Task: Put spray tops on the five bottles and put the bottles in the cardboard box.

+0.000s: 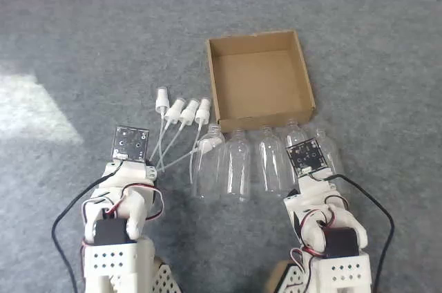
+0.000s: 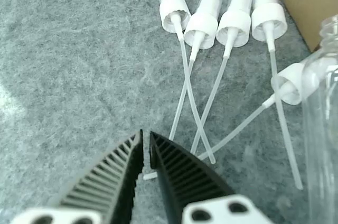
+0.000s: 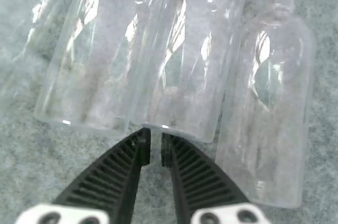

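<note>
- Nothing of the task looks done yet: the cardboard box [image 1: 261, 82] stands empty at the far side of the grey worktop [image 1: 83, 51]
- All five clear bottles [image 1: 238, 165] lie on their sides in a row just in front of the box, with their necks toward it. The necks that show are open, with no top fitted
- Four spray tops [image 1: 182, 108] lie side by side just left of the box. Their dip tubes [image 2: 185, 97] fan back toward the robot and cross one another
- The fifth spray top [image 2: 293, 84] lies with its tube across those of others. Its head seems to touch the leftmost bottle [image 1: 209, 162], though the clear plastic makes contact hard to judge
- To do: fit five tops, then box five bottles
- The left gripper [image 2: 146, 135] is low over the worktop and points at the tube ends. Its jaws are drawn together to a thin slit with nothing between them
- The right gripper [image 3: 156, 133] sits just short of the bottle bases, aimed between two of them. Its jaws likewise nearly touch and hold nothing
</note>
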